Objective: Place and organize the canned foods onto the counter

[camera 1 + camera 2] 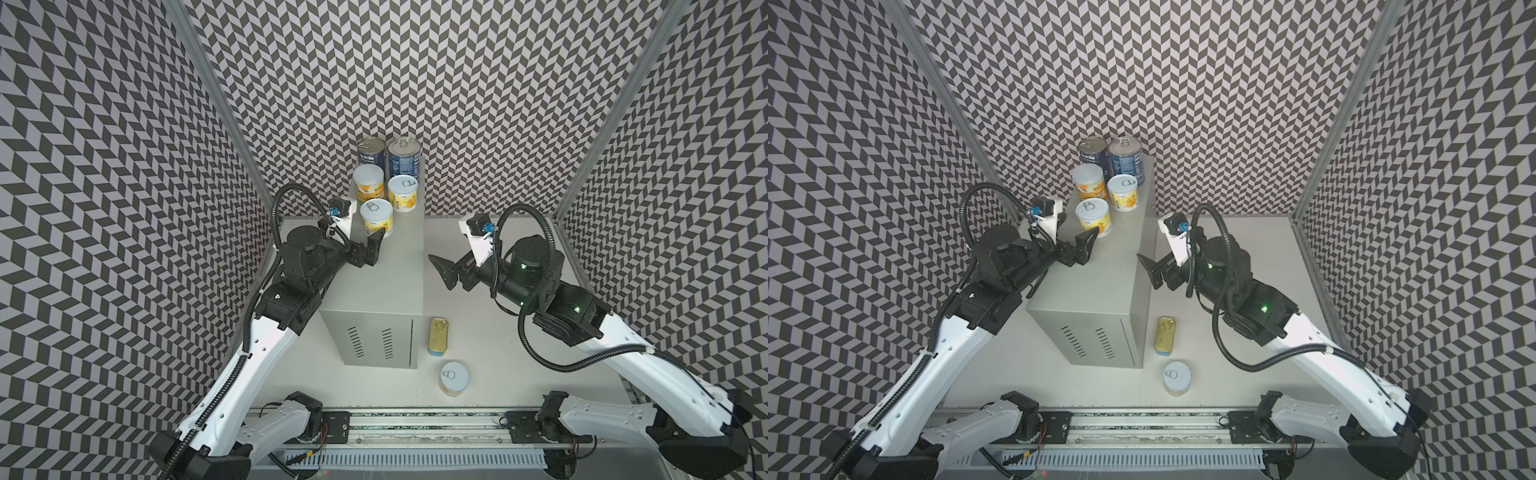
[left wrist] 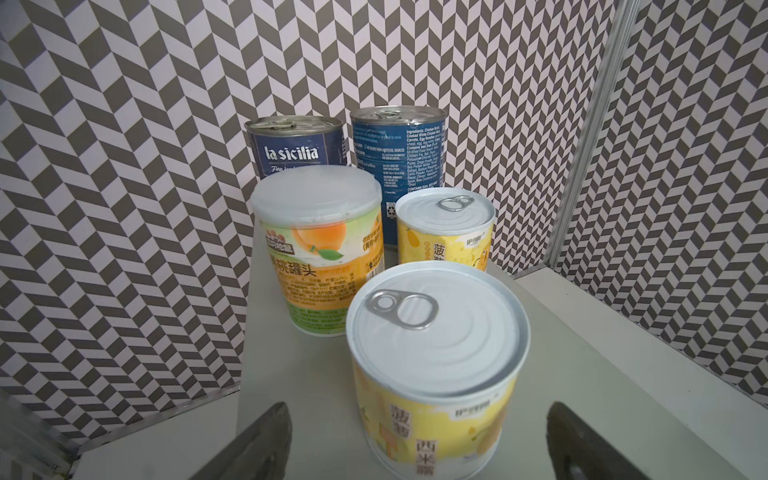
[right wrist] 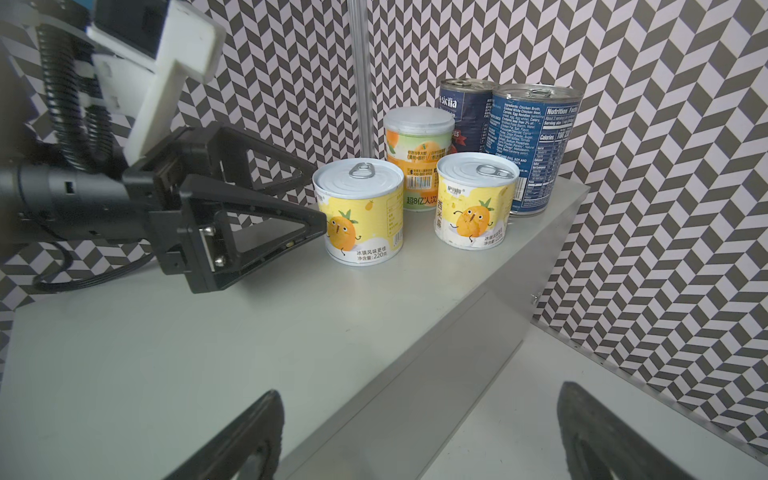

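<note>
Cans (image 1: 403, 193), five, stood on the counter (image 1: 386, 286); gold-topped tin (image 1: 439, 336), fruit can (image 1: 454, 376) lay near right; left fingers (image 1: 374, 249), right fingers (image 1: 442, 266) gaped empty.

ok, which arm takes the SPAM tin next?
Right. The SPAM tin lies on the table beside the counter, on that arm's side, and the right gripper hangs open and empty nearby. The left gripper is over the counter top, farther off.
</note>
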You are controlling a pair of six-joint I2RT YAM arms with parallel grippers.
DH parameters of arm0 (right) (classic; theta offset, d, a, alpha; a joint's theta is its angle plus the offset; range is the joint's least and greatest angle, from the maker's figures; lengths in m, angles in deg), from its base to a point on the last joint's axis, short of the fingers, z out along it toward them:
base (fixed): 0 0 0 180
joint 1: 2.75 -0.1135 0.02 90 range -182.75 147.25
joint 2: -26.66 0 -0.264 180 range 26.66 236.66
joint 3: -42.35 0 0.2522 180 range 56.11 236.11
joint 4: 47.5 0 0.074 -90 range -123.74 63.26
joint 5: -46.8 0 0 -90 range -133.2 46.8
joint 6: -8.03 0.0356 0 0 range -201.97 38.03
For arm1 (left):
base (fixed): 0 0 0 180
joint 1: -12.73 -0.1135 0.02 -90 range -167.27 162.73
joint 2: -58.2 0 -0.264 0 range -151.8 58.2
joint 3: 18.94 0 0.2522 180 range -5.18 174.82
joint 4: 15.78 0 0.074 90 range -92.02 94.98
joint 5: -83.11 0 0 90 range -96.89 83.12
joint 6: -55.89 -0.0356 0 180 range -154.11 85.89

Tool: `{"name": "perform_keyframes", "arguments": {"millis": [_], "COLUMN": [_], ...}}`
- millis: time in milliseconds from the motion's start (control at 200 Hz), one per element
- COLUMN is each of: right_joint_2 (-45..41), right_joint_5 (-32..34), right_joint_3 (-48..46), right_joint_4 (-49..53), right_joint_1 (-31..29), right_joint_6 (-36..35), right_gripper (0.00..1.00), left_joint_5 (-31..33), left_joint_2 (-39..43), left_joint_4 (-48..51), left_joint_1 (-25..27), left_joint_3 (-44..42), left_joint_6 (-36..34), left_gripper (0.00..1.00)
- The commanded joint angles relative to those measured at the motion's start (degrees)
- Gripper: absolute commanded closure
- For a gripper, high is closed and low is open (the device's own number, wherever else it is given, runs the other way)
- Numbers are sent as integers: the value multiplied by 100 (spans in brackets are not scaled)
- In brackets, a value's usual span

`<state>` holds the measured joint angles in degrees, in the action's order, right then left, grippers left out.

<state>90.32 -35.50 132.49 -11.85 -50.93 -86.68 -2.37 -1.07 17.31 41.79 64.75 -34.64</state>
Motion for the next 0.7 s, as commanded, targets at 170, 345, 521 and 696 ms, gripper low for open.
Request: {"name": "perform_keyframes", "arguments": {"millis": [170, 345, 521, 696], "right_joint_2": [102, 112, 94, 39], "right_joint_5": [-174, -140, -94, -221], "right_joint_3": [-91, -145, -163, -171], "right_joint_4": [-563, -615, -589, -599], "right_joint_1": [12, 22, 20, 20], "right_joint_6": [-34, -83, -125, -140], "right_gripper": [1, 0, 1, 1], "left_joint_5": [-878, -1236, -1328, -1004], "left_joint_2": [-49, -105, -293, -567], "left_joint_4": [-601, -882, -1036, -1160], "left_joint_1": [-612, -613, -604, -595], "left_joint_3": [-173, -239, -212, -131], "left_joint_6": [-84, -79, 15, 62], "left_gripper": [12, 5, 3, 2]}}
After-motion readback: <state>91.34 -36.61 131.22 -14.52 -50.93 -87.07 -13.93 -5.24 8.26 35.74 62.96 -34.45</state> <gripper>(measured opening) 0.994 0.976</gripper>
